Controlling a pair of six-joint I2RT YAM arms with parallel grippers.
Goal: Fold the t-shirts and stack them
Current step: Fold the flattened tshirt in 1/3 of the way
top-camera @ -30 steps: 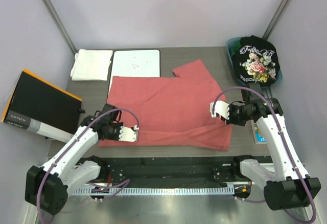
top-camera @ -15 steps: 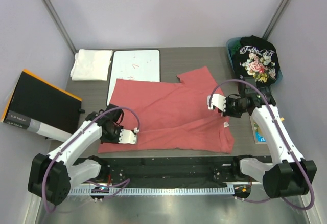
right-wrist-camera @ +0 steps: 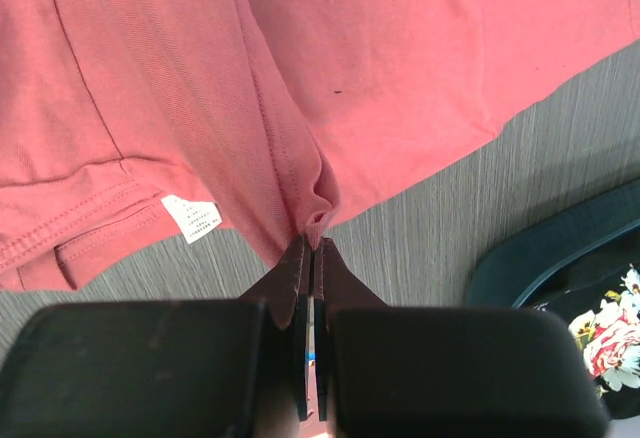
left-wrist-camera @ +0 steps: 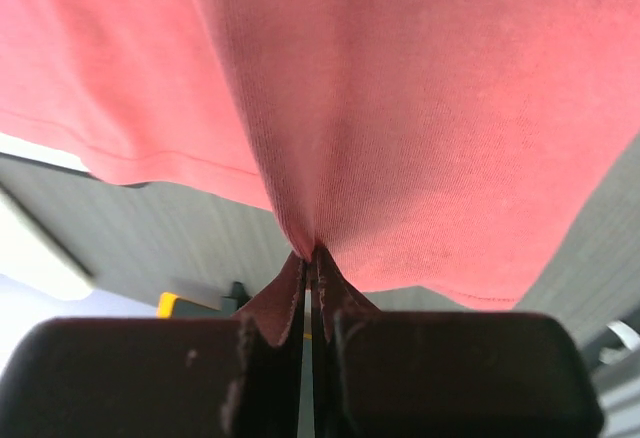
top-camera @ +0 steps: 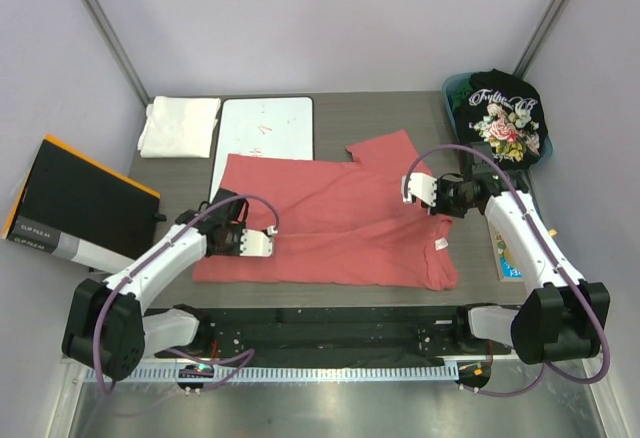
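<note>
**Red shirt gripped at both sides, fold not yet made**

I have both end effectors clenched on the plain salmon-red cloth t-shirt (top-camera: 330,233), which lies spread across the grey bench (top-camera: 380,113) between them. The left end effector (top-camera: 262,243) pinches a ridge of fabric near the shirt's left edge. On the left wrist camera its fingers are closed with cloth bunched between them and the body of the shirt stretching away ahead. The right end effector (top-camera: 415,190) grips the right edge below the sleeve, closed on a small fold, with the white care label (right-wrist-camera: 190,216) just on its near side.

Beyond the left end effector, at the far corner, sits the plain white folded t-shirt (top-camera: 180,125), beside the flat white rectangular whiteboard (top-camera: 265,133). Beyond and to the right of the right end effector, the black floral-print t-shirt with white script (top-camera: 505,118) is heaped in a teal plastic bin (top-camera: 452,90).

As I judge it, one shirt is done. The red one is laid out but shows no clean fold. The black one is untouched and nothing is stacked.
</note>
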